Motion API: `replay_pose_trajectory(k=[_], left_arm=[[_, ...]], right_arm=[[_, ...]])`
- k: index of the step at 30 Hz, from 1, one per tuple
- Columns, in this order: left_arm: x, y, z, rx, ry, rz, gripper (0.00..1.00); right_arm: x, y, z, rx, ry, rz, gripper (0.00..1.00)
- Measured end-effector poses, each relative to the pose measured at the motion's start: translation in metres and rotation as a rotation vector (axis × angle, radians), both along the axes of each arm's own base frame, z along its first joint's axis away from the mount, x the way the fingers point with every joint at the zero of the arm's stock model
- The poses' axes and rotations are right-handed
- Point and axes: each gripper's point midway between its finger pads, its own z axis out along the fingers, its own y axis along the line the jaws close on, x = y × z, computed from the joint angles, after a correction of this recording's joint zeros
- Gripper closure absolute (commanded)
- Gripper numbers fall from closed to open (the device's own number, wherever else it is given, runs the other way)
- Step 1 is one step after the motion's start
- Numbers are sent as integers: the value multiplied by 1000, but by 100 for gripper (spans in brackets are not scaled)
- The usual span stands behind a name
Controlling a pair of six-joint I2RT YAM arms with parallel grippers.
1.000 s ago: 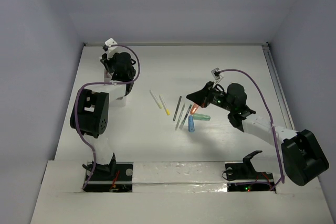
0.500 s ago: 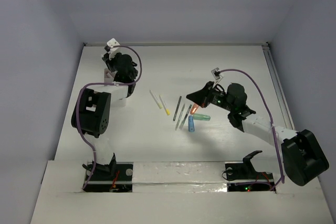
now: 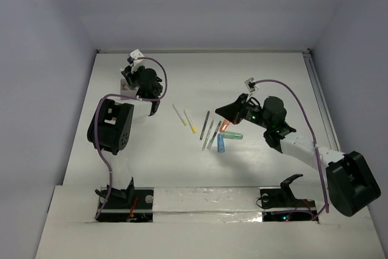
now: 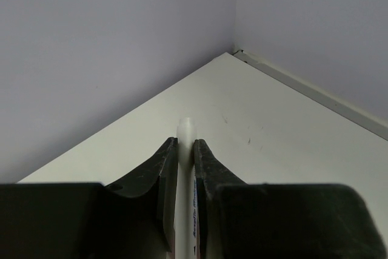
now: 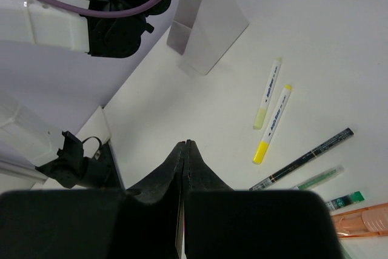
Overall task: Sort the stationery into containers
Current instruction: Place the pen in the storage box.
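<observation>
White organizer box (image 5: 212,22), contents unclear, stood beyond the right fingers (image 5: 190,161), shut and empty; left fingers (image 4: 202,159) pinched a white marker (image 4: 185,133), print unreadable.

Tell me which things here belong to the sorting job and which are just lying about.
Job: white plastic organizer box; two white yellow-ended sticks; slim dark pens; orange marker; mint-green marker; blue marker; white stick held in the left gripper.
Not job: purple arm cables; white tabletop.
</observation>
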Motion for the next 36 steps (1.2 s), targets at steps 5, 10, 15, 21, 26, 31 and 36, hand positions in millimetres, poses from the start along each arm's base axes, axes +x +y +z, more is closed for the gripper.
replay_pose_trajectory(k=[5, 10, 15, 21, 26, 31, 36], left_arm=[[0, 0, 0, -1, -2, 4, 100], [-1, 1, 2, 12, 7, 6, 100], [0, 4, 13, 38, 3, 15, 100], [7, 4, 24, 52, -21, 24, 100], [10, 3, 15, 59, -1, 23, 100], [11, 5, 10, 58, 6, 27, 100], [11, 5, 10, 54, 0, 28, 100]], right_arm=[[0, 0, 0, 1, -2, 0, 100], [0, 0, 1, 1, -3, 0, 100], [0, 0, 1, 1, -3, 1, 100], [0, 0, 0, 1, -3, 1, 100], [0, 0, 1, 5, -11, 1, 100], [1, 1, -1, 2, -7, 2, 100], [0, 1, -3, 0, -2, 8, 100]])
